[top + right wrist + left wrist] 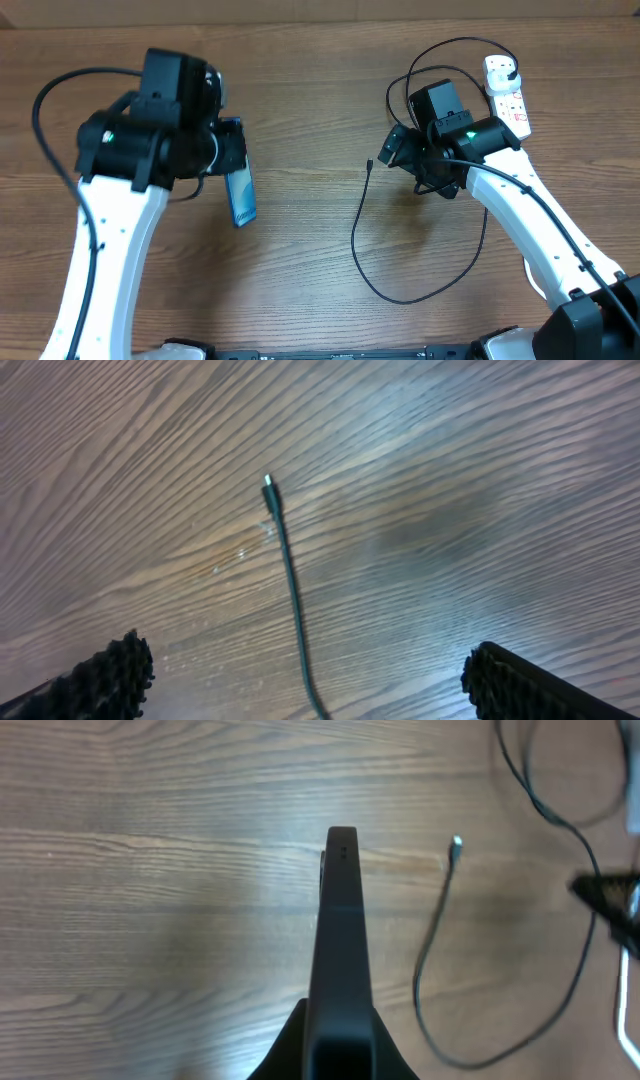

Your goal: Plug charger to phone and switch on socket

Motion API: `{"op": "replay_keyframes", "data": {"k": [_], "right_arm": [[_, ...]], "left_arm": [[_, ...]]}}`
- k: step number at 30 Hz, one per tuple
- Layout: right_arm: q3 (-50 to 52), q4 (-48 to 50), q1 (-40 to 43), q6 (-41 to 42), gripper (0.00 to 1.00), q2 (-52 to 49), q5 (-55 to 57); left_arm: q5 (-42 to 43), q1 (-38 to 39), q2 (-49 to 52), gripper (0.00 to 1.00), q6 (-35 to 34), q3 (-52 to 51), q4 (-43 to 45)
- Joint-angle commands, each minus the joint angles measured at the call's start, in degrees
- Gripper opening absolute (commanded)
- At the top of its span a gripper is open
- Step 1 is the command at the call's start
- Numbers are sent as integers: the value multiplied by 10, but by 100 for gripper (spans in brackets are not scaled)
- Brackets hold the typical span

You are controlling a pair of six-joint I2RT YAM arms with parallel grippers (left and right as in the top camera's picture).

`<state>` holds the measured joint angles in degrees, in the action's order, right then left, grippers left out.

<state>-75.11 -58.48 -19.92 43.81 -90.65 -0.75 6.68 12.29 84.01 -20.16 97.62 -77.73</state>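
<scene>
Left fingers clamp the phone. Right fingers gape wide over the charger tip, near the socket.

Left arm jaws clamped tight; right arm jaws spread wide.

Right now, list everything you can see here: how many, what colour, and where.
phone: one, blue screen, left half of the table, turned on edge in the left end effector
charger cable: one, black, looped over the right half, tip lying loose, other end reaching the socket
socket: one, white with red switches, far right
table: one, brown wood
left end effector: one, black, shut on the phone
right end effector: one, black, open over the cable tip
</scene>
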Motion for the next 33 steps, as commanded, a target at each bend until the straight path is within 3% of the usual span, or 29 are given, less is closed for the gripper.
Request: {"op": "replay_keyframes", "data": {"k": [1,7,11,15,25,33], "right_arm": [[-17,-2,1,-9,100,1,-19],[-17,-7,1,-9,100,1,-19],[-16,-10,1,-9,100,1,-19],[-13,-13,1,-9,100,1,-19],[-10,1,1,-9,100,1,-19],[-10,24,1,-38,100,1,-8]], "left_arm": [[-3,-2,33,4,-69,0,3],[17,-2,62,4,-54,0,-12],[89,-2,61,4,2,0,-20],[139,-3,56,4,11,0,-36],[170,-3,39,4,11,0,-50],[164,-3,40,4,7,0,-12]]}}
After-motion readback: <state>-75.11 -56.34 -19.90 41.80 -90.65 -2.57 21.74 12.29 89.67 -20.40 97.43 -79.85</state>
